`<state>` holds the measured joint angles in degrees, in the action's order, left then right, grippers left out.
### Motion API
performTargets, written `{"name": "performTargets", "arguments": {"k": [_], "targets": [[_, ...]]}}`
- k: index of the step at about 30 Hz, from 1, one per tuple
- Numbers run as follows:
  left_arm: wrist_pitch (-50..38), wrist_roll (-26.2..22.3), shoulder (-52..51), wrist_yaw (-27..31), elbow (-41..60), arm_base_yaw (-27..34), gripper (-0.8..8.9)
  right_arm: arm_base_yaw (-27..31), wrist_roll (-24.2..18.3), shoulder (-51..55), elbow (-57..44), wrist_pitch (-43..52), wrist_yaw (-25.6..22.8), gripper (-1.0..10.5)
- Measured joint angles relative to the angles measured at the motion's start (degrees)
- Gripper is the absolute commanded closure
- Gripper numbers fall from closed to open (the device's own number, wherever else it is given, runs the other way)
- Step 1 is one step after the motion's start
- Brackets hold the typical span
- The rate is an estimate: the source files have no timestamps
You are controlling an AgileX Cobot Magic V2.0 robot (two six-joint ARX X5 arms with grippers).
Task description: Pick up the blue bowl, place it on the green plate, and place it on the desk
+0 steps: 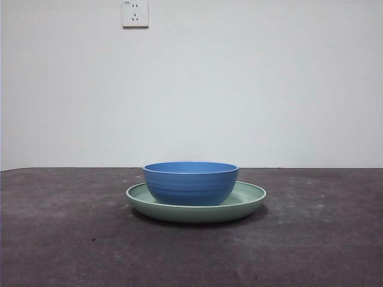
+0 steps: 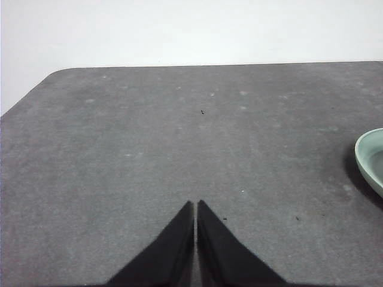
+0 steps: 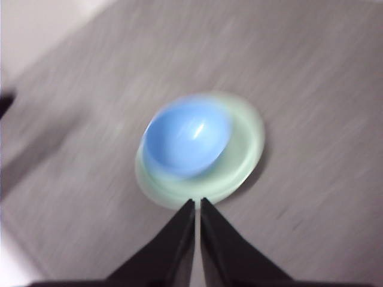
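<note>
While nested in the green plate (image 1: 251,197), blue bowl (image 3: 187,137) just beyond the clenched, empty right hand (image 3: 197,202).

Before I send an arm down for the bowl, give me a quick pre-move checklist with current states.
1. blue bowl sits upright inside the green plate: ok.
2. Bowl centred on the plate: not ok, it sits toward one side in the front and right wrist views.
3. Space above the bowl free of arms in the front view: ok.
4. right pincer open for a grasp: not ok, its jaws are shut, high above the plate's edge.
5. left pincer out of the way: ok, shut over bare desk, plate rim just at the view's edge.
6. Right wrist view sharp enough to aim: not ok, blurred.
</note>
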<state>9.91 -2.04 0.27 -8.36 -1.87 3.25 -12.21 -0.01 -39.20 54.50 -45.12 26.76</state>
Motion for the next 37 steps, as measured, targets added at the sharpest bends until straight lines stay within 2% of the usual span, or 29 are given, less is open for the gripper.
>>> {"name": "performTargets", "arguments": {"k": [5, 13, 19, 23, 28, 37], "targets": [[0.0, 0.0, 0.0, 0.0, 0.0, 0.0, 8.04, 8.2, -0.1, 10.1, -4.3, 7.6, -1.7, 9.4], [0.0, 0.0, 0.0, 0.0, 0.0, 0.0, 8.04, 13.5, -0.2, 24.2, -19.7, 20.5, -9.6, 9.4], [0.0, 0.0, 0.0, 0.0, 0.0, 0.0, 8.04, 14.3, -0.2, 33.2, -34.7, 33.2, -13.4, 9.4], [0.0, 0.0, 0.0, 0.0, 0.0, 0.0, 8.04, 14.3, 0.5, 36.8, -42.1, 37.5, -16.5, 9.4], [0.0, 0.0, 0.0, 0.0, 0.0, 0.0, 8.04, 14.3, 3.0, 38.9, -48.5, 39.7, -19.5, 9.4], [0.0, 0.0, 0.0, 0.0, 0.0, 0.0, 8.04, 14.3, 4.8, 38.9, -53.5, 40.9, -19.8, 9.4]]}}
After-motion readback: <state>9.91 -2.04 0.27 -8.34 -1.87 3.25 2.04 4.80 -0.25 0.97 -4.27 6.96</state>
